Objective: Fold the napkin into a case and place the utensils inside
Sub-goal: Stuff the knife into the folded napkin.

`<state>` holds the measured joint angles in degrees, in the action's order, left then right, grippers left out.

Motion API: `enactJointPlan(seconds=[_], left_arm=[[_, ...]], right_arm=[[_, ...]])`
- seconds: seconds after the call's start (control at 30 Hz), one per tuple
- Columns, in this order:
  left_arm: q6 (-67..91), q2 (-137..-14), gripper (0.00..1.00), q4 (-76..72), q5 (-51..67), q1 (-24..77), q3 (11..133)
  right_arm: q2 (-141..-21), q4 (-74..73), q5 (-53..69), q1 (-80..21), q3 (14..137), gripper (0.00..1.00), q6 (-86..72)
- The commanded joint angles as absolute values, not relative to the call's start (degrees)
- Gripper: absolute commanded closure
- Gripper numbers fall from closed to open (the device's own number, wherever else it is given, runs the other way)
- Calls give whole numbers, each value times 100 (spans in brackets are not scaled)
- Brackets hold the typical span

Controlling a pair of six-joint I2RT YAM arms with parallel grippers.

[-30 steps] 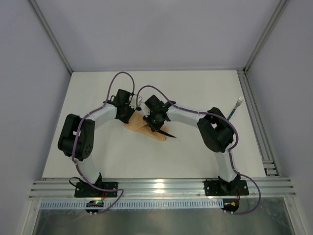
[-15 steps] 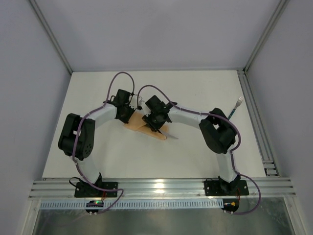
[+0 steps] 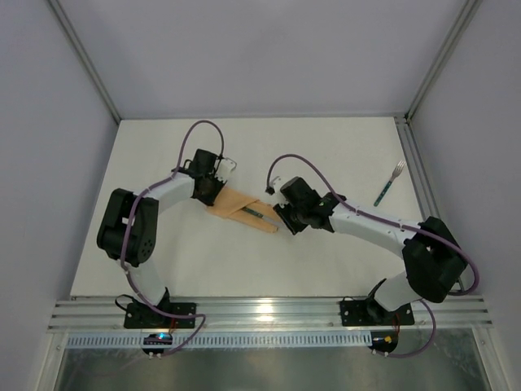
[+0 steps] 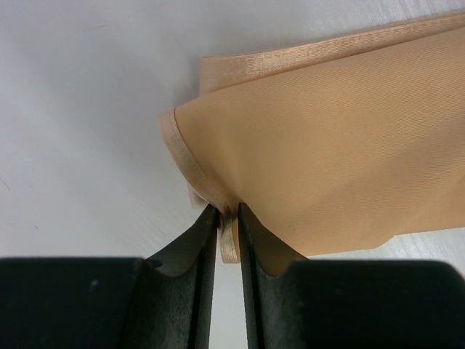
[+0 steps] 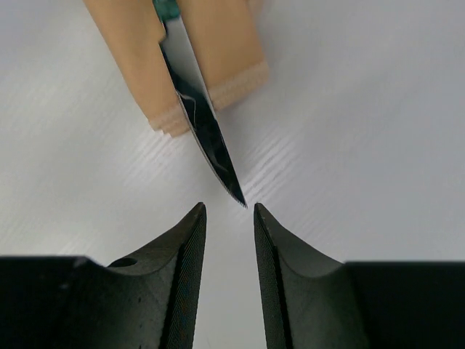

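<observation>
The left end effector point(image 4: 227, 218) pinches the hem of the folded napkin point(image 4: 327, 145), the knife point(image 5: 200, 116) lies tucked inside, blade out — the right end effector point(image 5: 229, 214) gapes empty near its tip — the fork point(image 3: 389, 182) well apart.

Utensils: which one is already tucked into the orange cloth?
The knife: it lies in the fold of the case, blade tip sticking out toward the right gripper. The fork lies bare on the table, far off.

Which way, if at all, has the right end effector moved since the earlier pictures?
Yes. In the top view the right end effector has drawn back off the napkin case, rightward toward the unmoved fork, leaving the knife in the case.
</observation>
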<state>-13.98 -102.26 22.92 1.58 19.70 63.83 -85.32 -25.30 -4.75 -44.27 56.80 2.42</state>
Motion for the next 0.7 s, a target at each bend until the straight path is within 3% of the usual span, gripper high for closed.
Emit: enactJointPlan(seconds=[0.0, 0.5, 0.67], left_arm=[[-1459, -10160, 81, 2180, 299, 1960, 6302], [-1503, -10099, 81, 2188, 308, 1969, 6302], [-1485, -10037, 81, 2189, 334, 1960, 6293]], right_arm=[[-8542, -2444, -309, -4290, 5169, 64, 35], [-9368, -2549, 834, -3718, 5642, 64, 324], [-9545, -2654, 1055, -3700, 5731, 76, 264]])
